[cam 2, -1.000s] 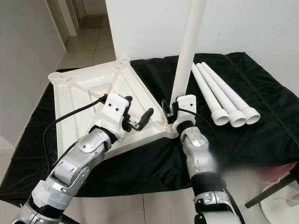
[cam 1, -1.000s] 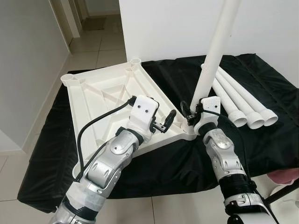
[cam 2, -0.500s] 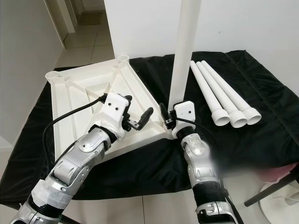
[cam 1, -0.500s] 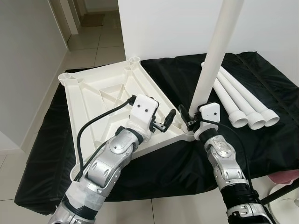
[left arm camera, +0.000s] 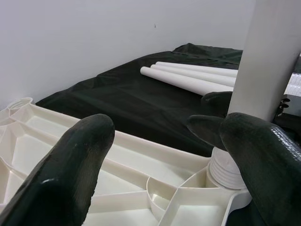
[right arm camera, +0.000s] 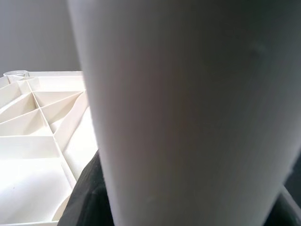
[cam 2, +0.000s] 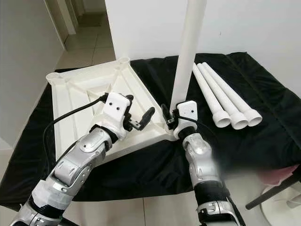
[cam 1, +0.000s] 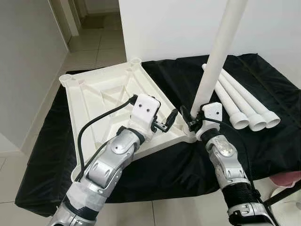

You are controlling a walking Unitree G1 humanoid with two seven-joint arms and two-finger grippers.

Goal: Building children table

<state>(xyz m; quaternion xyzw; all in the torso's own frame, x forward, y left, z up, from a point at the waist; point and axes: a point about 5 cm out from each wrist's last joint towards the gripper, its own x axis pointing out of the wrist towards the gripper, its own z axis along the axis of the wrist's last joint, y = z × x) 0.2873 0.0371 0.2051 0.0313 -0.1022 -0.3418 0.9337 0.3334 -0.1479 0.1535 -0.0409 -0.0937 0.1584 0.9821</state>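
We find no readable text, no label, brand, number or sign on the white tabletop (cam 1: 110,94), on the table legs (cam 1: 244,101), on the black cloth (cam 1: 183,162)

My feed showed both arms in brushed silver, built of rounded segments with black joints between them. Each wrist carried a white boxy housing; the one on the left arm (cam 1: 117,155) had two small dark screw holes on its face. A thick black cable looped from that housing back along the forearm. Pale tape wrapped its upper part. The right arm (cam 1: 228,165) had a ribbed black band lower down. The fingers (left arm camera: 70,174) looked matte black and rounded
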